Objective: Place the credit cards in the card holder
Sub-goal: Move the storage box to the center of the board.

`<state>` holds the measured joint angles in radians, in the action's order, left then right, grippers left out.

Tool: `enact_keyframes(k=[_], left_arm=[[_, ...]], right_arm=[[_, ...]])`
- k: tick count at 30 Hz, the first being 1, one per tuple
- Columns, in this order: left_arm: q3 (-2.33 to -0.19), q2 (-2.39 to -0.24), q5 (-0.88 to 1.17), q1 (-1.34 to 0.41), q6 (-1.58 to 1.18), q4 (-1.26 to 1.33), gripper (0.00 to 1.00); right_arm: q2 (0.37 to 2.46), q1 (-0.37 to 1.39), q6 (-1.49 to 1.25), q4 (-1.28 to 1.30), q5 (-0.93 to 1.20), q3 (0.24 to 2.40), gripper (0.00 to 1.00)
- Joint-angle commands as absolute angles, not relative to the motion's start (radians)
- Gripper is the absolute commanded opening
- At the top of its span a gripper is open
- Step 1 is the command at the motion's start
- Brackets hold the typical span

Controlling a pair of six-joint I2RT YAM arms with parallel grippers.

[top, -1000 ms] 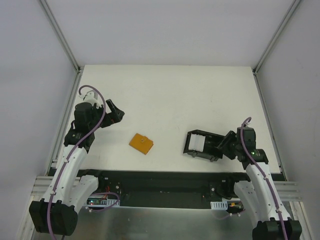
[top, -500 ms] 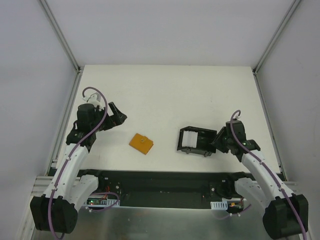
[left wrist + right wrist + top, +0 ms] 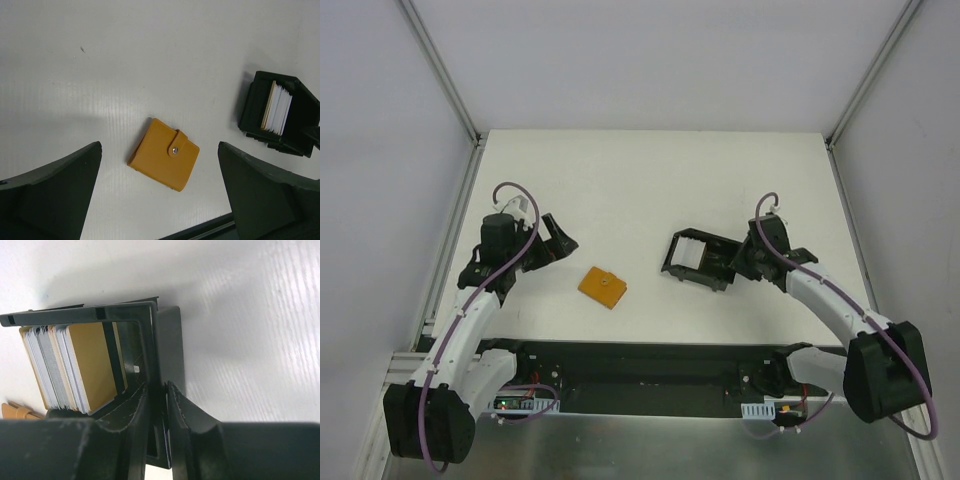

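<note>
1. Since the earlier frame, the left gripper (image 3: 558, 240) has drifted slightly nearer the wallet (image 3: 163, 161). On the right, the card holder (image 3: 250, 107) has slid up the table (image 3: 650, 180) and to the left, turning as it went.
2. Your left pincer gapes wide and holds nothing. It hangs just beside the wallet, not touching it.
3. The wallet is tan-orange and leather-like, probably soft. It lies flat and folded, its strap snapped shut with a small metal stud. You cannot tell whether any cards remain inside. Judging by its looks, you would need to pin the body and lift the strap's end.
4. The card holder is a black, hard-plastic, open-topped box, well apart from the wallet. It looks light and likely to skate on the smooth white table, so keep it braced.
5. The credit cards (image 3: 75, 365) stand on edge inside it, packed side by side in white, grey and gold. They look thin, stiff, slick and light. Pinch any loose one by a short edge rather than its face.
6. Your right gripper (image 3: 157, 390) is narrowed onto the holder's side wall, one finger on each face.
</note>
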<state>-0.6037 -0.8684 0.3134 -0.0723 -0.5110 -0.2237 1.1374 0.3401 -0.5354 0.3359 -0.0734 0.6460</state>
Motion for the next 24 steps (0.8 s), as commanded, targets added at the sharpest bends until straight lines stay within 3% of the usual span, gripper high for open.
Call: enact_keyframes(k=[1, 24], left_arm=[[-0.575, -0.87, 0.356, -0.075, -0.517, -0.209, 0.99], [-0.499, -0.887, 0.364, -0.078, -0.542, -0.209, 0.99]], right_arm=[[1.221, 0.359, -0.494, 0.244, -0.092, 0.765, 0.22], [1.684, 0.368, -0.008, 0.304, 0.236, 1.187, 0.18]])
